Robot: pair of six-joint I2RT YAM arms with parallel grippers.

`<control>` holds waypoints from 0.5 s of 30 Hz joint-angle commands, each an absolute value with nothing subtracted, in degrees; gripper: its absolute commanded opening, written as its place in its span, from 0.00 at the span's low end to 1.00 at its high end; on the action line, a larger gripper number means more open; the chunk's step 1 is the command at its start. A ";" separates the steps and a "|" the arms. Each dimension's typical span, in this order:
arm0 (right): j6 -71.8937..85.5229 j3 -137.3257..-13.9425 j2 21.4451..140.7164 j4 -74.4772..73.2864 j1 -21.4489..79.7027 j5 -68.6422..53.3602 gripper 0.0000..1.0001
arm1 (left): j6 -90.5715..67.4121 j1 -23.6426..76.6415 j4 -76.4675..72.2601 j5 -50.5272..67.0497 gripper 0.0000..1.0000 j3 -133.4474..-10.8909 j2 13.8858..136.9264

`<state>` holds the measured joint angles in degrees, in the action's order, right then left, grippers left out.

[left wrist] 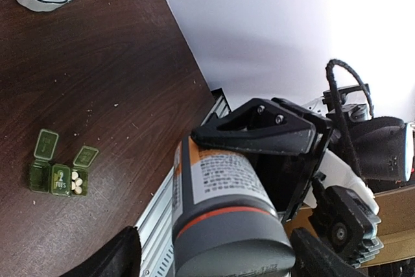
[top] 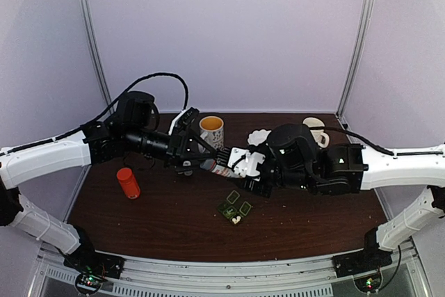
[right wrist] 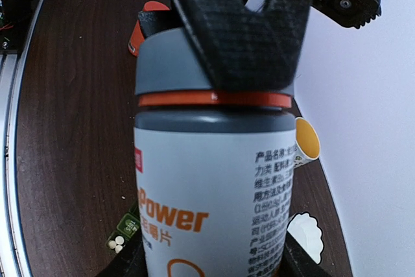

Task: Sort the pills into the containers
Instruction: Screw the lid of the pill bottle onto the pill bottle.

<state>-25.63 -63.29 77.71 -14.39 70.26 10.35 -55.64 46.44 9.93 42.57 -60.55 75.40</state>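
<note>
A grey-capped pill bottle (top: 214, 166) with a white and orange label is held on its side above the table between both arms. My right gripper (top: 243, 165) is shut on the bottle's body (right wrist: 214, 186). My left gripper (left wrist: 217, 257) stands open around the grey cap (left wrist: 233, 238), with a gap showing at its left finger (left wrist: 110, 257). Below lies the dark-green pill box, the containers (top: 235, 208), with two lids up. A few white pills (left wrist: 76, 183) sit in its end compartment, also seen as pills (right wrist: 117, 245) in the right wrist view.
A red bottle (top: 128, 183) stands at the left. A mug (top: 211, 130) with a yellow inside, a white scalloped dish (top: 259, 137) and a second mug (top: 316, 130) stand along the back. A metal rail (top: 229, 269) runs along the near edge.
</note>
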 commanded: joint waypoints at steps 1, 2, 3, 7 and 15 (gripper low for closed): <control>-26.19 -64.57 78.32 -14.51 70.77 11.58 0.00 | -56.65 45.53 5.68 43.09 0.81 -61.29 75.05; -26.15 -64.67 78.53 -14.72 70.75 11.62 0.00 | -56.83 45.53 5.43 43.41 0.81 -61.26 75.04; -26.19 -64.76 78.80 -14.84 70.80 11.72 0.00 | -56.88 45.53 5.29 43.74 0.81 -61.26 75.11; -25.96 -65.19 79.72 -15.10 70.89 11.91 0.00 | -57.01 45.53 5.09 44.29 0.72 -61.26 75.15; -24.95 -67.05 81.56 -15.91 70.89 12.92 0.00 | -55.56 45.53 7.31 44.93 0.81 -61.41 75.59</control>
